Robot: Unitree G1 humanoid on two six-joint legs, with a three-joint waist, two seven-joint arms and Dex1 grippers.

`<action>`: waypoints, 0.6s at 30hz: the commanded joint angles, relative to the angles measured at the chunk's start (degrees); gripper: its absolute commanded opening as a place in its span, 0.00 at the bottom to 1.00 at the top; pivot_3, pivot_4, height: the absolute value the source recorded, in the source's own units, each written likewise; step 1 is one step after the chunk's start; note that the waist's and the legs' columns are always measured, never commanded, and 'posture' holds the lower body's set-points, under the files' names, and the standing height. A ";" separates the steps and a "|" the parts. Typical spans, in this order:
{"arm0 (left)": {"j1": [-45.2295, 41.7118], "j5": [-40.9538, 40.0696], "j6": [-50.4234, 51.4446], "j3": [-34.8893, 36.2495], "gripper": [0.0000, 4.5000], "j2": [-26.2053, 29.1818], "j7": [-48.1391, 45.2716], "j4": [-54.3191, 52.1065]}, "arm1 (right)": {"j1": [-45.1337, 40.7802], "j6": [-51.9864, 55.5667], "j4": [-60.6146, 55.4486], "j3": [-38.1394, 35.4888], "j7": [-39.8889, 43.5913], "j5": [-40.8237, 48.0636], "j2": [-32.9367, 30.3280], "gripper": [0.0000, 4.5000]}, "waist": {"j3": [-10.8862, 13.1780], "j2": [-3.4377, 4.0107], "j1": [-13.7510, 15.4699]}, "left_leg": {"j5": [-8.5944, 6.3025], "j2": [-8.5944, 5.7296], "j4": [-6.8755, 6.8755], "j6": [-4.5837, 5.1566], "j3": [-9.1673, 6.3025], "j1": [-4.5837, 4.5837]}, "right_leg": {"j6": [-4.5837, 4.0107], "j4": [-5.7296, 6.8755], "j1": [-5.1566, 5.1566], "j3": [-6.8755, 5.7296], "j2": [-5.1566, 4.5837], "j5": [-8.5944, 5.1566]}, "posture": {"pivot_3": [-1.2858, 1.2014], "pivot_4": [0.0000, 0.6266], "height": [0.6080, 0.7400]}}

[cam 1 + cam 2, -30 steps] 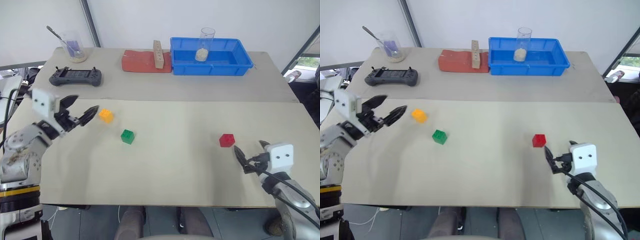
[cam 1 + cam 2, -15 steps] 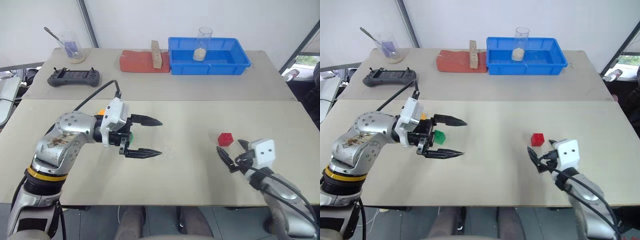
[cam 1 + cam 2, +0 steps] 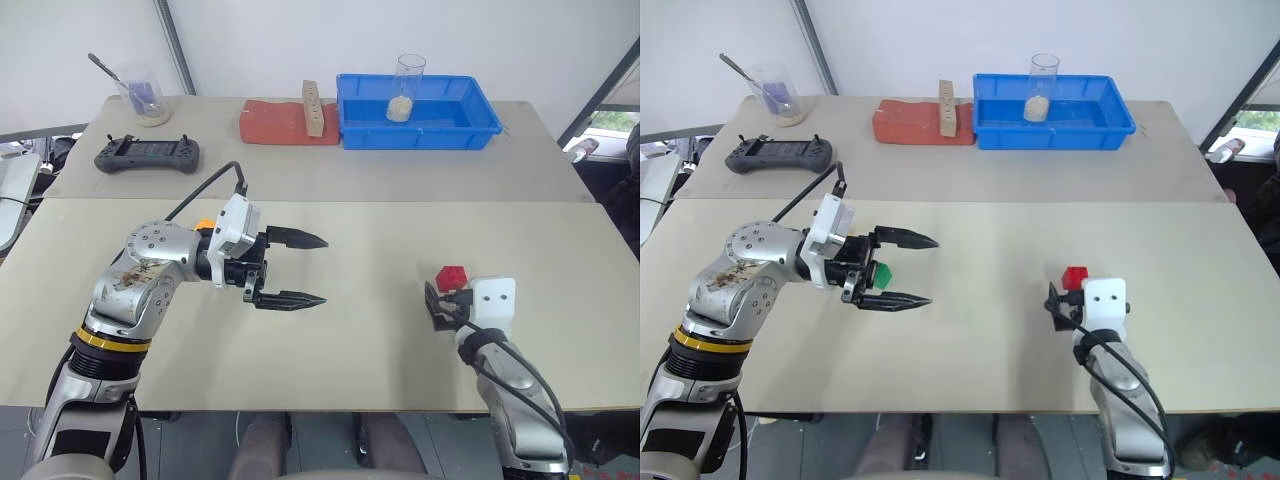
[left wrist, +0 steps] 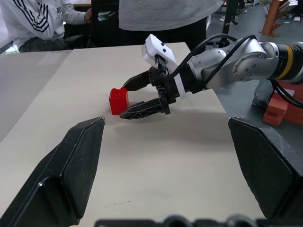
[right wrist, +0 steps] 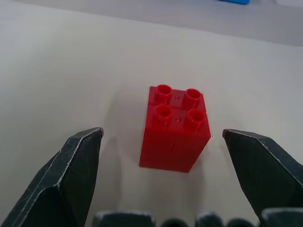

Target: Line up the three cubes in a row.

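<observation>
The red cube (image 5: 176, 127) stands on the table at the right, between the spread fingertips of my right gripper (image 3: 447, 297), which is open and not touching it. The left wrist view looks across at this same cube (image 4: 118, 100). My left gripper (image 3: 322, 270) points right over the middle left of the table, open and holding nothing. The green cube (image 3: 880, 273) shows between the roots of its fingers. The orange-yellow cube (image 3: 203, 224) peeks out behind that wrist, mostly hidden.
At the back stand a blue bin (image 3: 420, 138) with a glass (image 3: 408, 88) in it, a red pad (image 3: 275, 124), a tan wooden block (image 3: 314, 107), a black controller (image 3: 150, 155) and a cup with a spoon (image 3: 143, 95). People (image 4: 165, 19) are beyond the table.
My left arm has swung in to the right over the orange-yellow and green cubes, then kept still. The right gripper has moved left and down so that the red cube lies between its fingertips.
</observation>
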 commanded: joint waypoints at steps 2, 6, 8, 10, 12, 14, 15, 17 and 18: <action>-0.43 0.45 -1.42 1.13 1.00 -0.25 0.33 -0.12 | -1.06 -2.94 0.22 -0.51 -0.79 -1.40 0.00 0.73 | 0.00 0.00 -0.02 | 0.00 0.00 0.00 0.00 0.00 0.01 | 0.00 0.02 0.00 0.01 0.00 0.00 | 0.52 0.24 1.00; 0.03 0.76 -1.44 1.32 1.00 -0.50 0.77 -0.40 | -1.64 -3.85 1.22 -0.74 0.02 -1.57 -0.53 0.43 | 0.00 0.00 -0.08 | 0.01 0.00 0.01 0.01 0.01 0.04 | 0.00 0.06 0.01 0.03 0.01 0.00 | 0.52 0.24 1.00; 0.38 0.98 -1.54 1.55 1.00 -0.57 0.95 -0.44 | -1.99 -3.96 1.52 -1.48 1.18 -0.85 -1.35 0.31 | 0.00 0.00 -0.05 | 0.01 0.00 0.02 0.02 0.01 0.05 | 0.00 0.08 0.02 0.03 0.01 0.01 | 0.52 0.24 1.00; 0.78 1.18 -1.76 1.73 1.00 -0.56 1.07 -0.45 | -2.48 -3.54 1.25 -2.59 3.42 0.86 -2.87 0.31 | 0.00 0.00 -0.05 | 0.01 0.00 0.02 0.02 0.01 0.05 | -0.01 0.08 0.01 0.04 0.01 0.01 | 0.52 0.24 1.00; 1.70 1.17 -2.08 2.24 1.00 -0.02 0.72 -0.50 | -4.06 -1.27 -0.55 -3.49 11.13 6.19 -7.22 0.31 | 0.00 0.00 -0.08 | 0.02 -0.01 0.03 0.02 0.01 0.04 | -0.01 0.07 0.02 0.04 0.01 0.01 | 0.52 0.24 1.00; 2.79 1.19 -2.77 2.70 1.00 0.53 -0.08 -0.29 | -6.53 -0.76 -1.40 -2.33 23.94 11.58 -15.29 0.31 | 0.03 0.04 -0.36 | 0.02 -0.02 0.07 0.03 0.08 0.06 | 0.04 0.06 0.04 0.13 0.00 0.04 | 0.52 0.24 1.00; 3.14 1.20 -3.16 2.79 1.00 0.52 -0.25 -0.05 | -8.36 -0.30 -0.74 -2.06 30.74 15.07 -19.31 0.31 | 0.03 0.04 -0.42 | 0.02 -0.04 0.10 0.03 0.21 0.08 | 0.10 0.05 0.03 0.28 0.00 0.09 | 0.52 0.24 1.00; 3.78 1.42 -4.32 2.76 1.00 0.14 -0.32 0.52 | -12.95 -0.09 2.21 -1.08 41.54 19.96 -25.52 0.31 | 0.05 0.01 -0.51 | 0.02 -0.02 0.11 0.04 0.27 0.24 | 0.12 0.04 0.15 0.39 0.05 0.11 | 0.52 0.24 1.00; 4.08 1.61 -4.97 2.66 1.00 -0.22 -0.18 0.75 | -15.44 -0.15 4.23 -0.29 45.52 21.39 -27.46 0.31 | 0.06 0.00 -0.52 | 0.04 -0.01 0.10 0.06 0.26 0.25 | 0.12 0.04 0.16 0.40 0.08 0.11 | 0.52 0.24 1.00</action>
